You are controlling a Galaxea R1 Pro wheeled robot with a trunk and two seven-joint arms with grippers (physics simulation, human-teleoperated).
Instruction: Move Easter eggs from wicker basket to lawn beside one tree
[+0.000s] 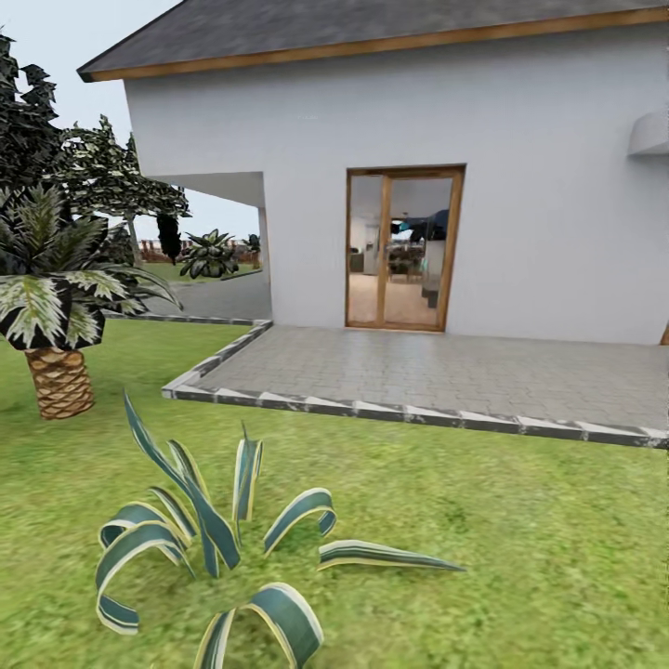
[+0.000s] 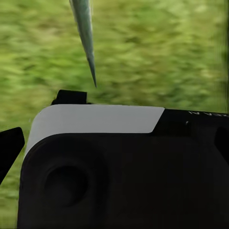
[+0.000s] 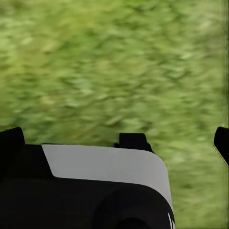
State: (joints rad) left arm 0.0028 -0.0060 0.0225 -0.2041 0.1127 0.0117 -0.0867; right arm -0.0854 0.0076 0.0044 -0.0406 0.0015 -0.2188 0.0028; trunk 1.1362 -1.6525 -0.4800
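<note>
The head camera is facing a white house [image 1: 520, 186] with a glazed wooden door [image 1: 404, 249] and a paved patio [image 1: 446, 372] in front of it. The lawn [image 1: 520, 548] is filling the lower half of the view. A spiky striped plant [image 1: 218, 548] is standing in the grass close to the robot, and a short palm [image 1: 58, 307] with a scaly trunk is standing further off on the left side. Darker trees [image 1: 102, 172] are showing behind the palm.

The eggs and the basket are not appearing in these views, so their position cannot be given, and neither can the direction from either arm to the basket. No judgement is possible as to which arm is nearer. The robot appears to be travelling or searching, and the next move likely calls for turning the base or head until the basket comes into view.

The left wrist camera is looking over the arm's dark housing onto grass, with one pointed plant leaf [image 2: 86, 38] crossing above it. The right wrist camera is looking onto grass [image 3: 119, 67] alone. Dark finger parts are showing at the frame edges in both views, but whether either gripper is released or clenched cannot be told. Nothing is seen held.
</note>
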